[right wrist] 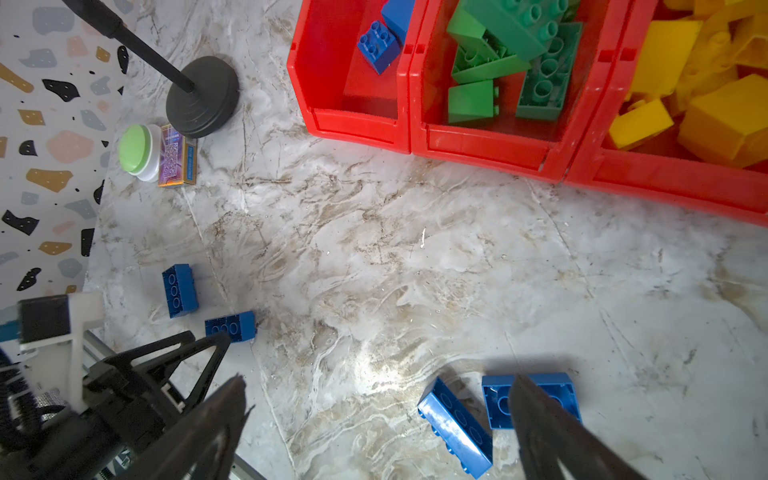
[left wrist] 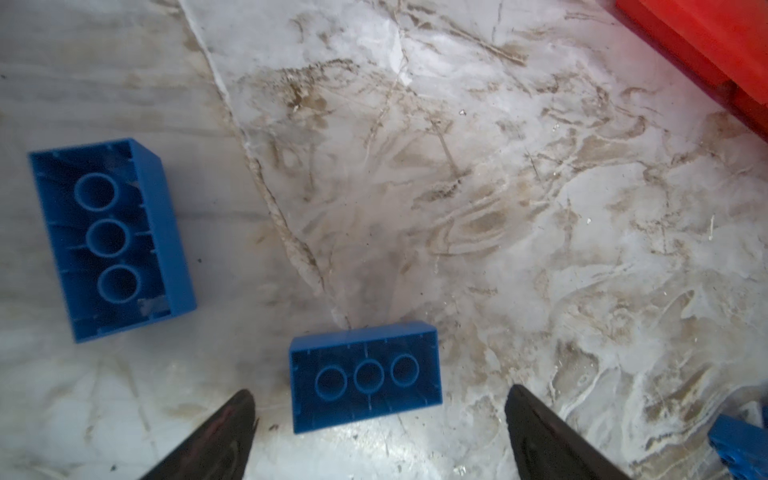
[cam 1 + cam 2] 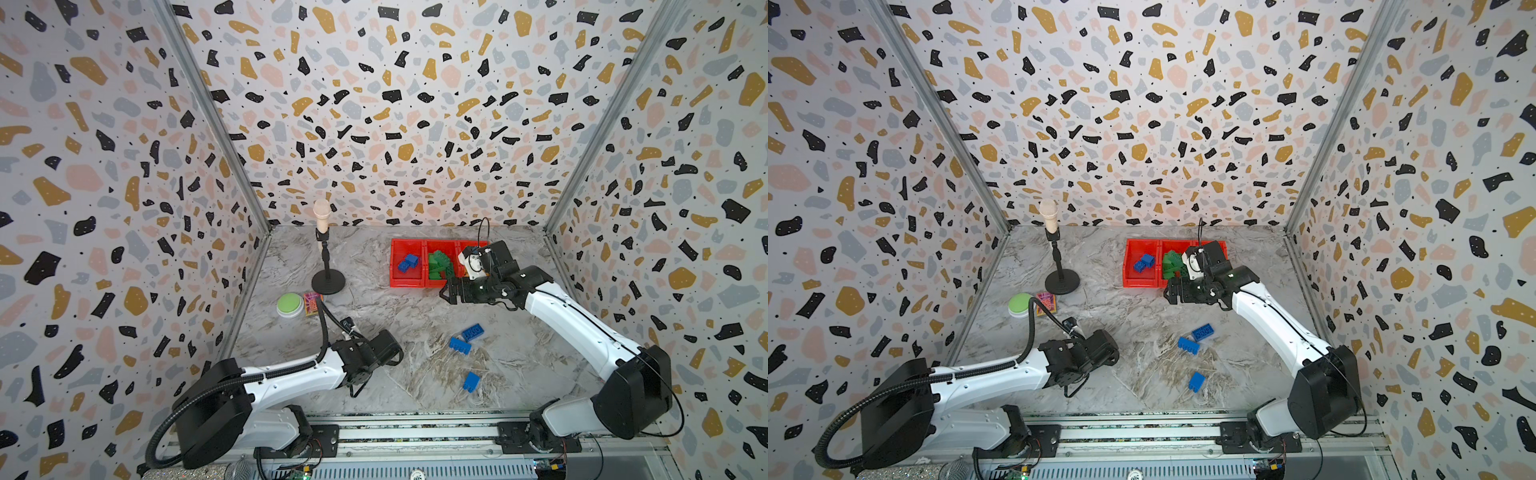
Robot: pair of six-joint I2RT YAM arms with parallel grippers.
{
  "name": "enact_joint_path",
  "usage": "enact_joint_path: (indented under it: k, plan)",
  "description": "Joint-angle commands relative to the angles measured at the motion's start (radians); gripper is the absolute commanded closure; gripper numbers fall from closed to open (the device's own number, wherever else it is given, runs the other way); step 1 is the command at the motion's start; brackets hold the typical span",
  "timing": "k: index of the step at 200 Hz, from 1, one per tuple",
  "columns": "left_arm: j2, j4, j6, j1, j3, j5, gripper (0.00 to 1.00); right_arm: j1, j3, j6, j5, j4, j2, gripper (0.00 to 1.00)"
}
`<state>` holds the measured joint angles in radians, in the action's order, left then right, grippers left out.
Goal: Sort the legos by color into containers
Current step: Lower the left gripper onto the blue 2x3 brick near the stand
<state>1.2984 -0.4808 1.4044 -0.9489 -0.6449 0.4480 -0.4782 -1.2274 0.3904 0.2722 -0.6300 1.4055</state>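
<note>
Wide-open left gripper point(image 2: 379, 388) straddles an upturned blue lego point(image 2: 365, 361) without touching, while right gripper point(image 1: 377, 377) gapes wide above the table point(image 1: 415, 249)

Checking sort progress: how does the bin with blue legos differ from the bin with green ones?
Contents: the blue bin holds only blue legos; the green bin holds only green legos.
Fill: the blue bin has just a couple, much floor bare; the green bin carries a heap.
Place: the blue bin ends the row; the green bin sits mid-row, next to the yellow bin.
Shared: same red open-top shape, joined side by side.
</note>
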Motion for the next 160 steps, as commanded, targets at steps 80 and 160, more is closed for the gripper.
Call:
enact_joint_path:
  k: [80, 160]
  plan:
    - [0.183, 0.118, -0.155, 0.084, 0.003, -0.112, 0.25, -0.003, 0.025, 0.023, -0.048, -0.045, -0.096, 0.01]
    - [0.238, -0.009, -0.279, 0.097, -0.13, -0.116, 0.58, -0.002, 0.046, 0.067, -0.088, -0.045, -0.126, 0.01]
